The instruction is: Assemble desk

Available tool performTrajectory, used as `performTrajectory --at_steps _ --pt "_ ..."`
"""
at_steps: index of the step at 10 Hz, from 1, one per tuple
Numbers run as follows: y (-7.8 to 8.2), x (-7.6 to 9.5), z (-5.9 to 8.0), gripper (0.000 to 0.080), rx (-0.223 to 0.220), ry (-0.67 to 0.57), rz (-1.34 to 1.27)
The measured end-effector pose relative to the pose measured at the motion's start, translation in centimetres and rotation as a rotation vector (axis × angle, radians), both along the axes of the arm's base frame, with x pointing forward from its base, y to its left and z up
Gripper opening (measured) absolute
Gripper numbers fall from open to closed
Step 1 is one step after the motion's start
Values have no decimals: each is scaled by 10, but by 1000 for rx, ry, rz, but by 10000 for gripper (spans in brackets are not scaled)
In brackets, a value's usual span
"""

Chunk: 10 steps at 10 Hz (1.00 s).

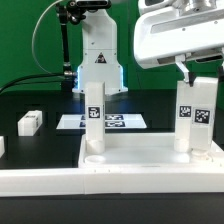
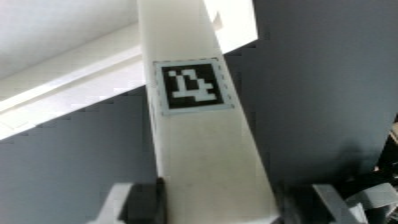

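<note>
While three legs stand upright in the rimmed panel [image 1: 50,172], the left leg [image 1: 93,125] alone and two right legs [image 1: 196,118] under the arm, the gripper [image 1: 188,72] hangs at one right leg's top. Its jaws are closed on the leg, holding it.

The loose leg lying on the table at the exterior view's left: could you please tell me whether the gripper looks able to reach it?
Probably yes: the loose leg lies alone on bare table with nothing over it, though the gripper hangs across the scene by an upright leg.
</note>
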<state>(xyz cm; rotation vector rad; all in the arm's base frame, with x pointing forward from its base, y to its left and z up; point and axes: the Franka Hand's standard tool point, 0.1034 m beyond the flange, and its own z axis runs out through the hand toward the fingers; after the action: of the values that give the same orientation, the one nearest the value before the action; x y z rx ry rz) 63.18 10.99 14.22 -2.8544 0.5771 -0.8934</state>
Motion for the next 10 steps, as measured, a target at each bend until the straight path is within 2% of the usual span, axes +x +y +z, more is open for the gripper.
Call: performTrajectory --at_steps 2,6,10 --pt "4 -3 -6 294 -3 5 5" --pt "4 -5 -7 294 -1 -45 -12" --pt "-6 -7 1 294 -26 -12 26"
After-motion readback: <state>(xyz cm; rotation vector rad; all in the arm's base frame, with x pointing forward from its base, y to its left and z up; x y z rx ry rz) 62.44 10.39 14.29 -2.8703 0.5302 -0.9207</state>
